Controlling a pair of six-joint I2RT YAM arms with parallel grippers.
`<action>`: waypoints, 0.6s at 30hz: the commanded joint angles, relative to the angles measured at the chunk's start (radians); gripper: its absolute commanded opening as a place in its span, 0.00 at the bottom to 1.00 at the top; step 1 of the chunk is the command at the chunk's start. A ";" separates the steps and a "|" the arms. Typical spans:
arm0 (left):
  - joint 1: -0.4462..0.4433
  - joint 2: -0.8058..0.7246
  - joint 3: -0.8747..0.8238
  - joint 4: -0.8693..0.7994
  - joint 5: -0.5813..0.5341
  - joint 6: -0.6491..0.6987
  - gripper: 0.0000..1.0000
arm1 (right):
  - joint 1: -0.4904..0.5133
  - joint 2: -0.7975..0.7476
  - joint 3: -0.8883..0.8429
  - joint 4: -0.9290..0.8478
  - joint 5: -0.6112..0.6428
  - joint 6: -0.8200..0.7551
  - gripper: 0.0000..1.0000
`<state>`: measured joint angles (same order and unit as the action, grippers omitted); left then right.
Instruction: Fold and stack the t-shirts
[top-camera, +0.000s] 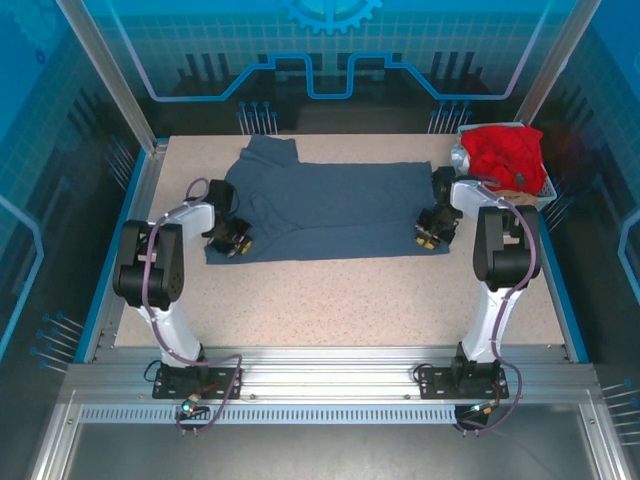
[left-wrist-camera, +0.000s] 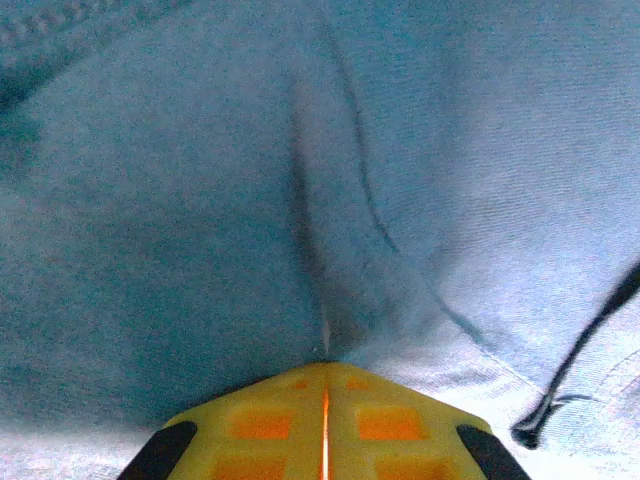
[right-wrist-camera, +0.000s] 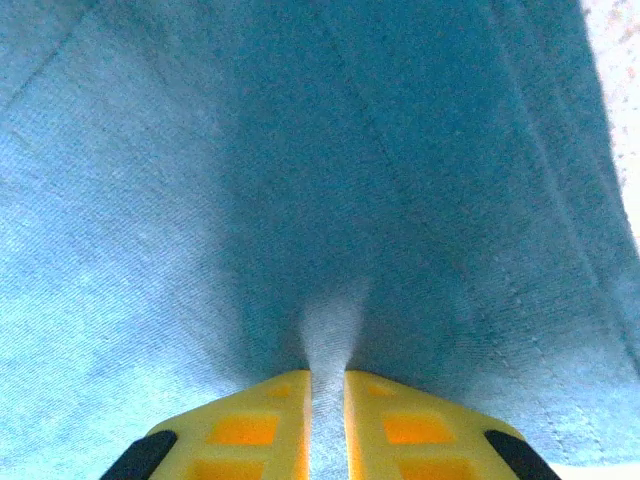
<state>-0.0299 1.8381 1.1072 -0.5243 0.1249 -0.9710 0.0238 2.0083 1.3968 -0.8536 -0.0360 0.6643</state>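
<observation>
The large slate-blue t-shirt lies spread flat across the middle of the table, one sleeve poking toward the back. My left gripper sits at its near left corner, shut on a pinch of the blue cloth, its yellow fingers pressed together. My right gripper is at the near right corner, part open around a fold of the same shirt that fills the narrow gap between its fingers. The bright red t-shirt is heaped in the basket at the back right. The tan shirt peeks out beneath the red one.
A small grey wire basket stands at the table's back right corner under the red shirt. Blue raised edges border the speckled tabletop. Bare table lies between the shirt and the arm bases.
</observation>
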 joint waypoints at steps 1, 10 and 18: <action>0.010 -0.059 -0.102 -0.039 -0.042 -0.086 0.09 | 0.021 -0.004 -0.047 -0.087 0.035 0.004 0.18; 0.012 -0.291 -0.286 -0.124 -0.082 -0.094 0.08 | 0.050 -0.241 -0.324 -0.066 0.045 0.046 0.20; -0.054 -0.433 -0.268 0.012 0.044 -0.115 0.33 | 0.169 -0.522 -0.379 0.134 -0.040 0.038 0.48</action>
<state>-0.0456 1.4071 0.8268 -0.5800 0.0818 -1.0527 0.1474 1.5608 1.0271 -0.8478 -0.0044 0.7101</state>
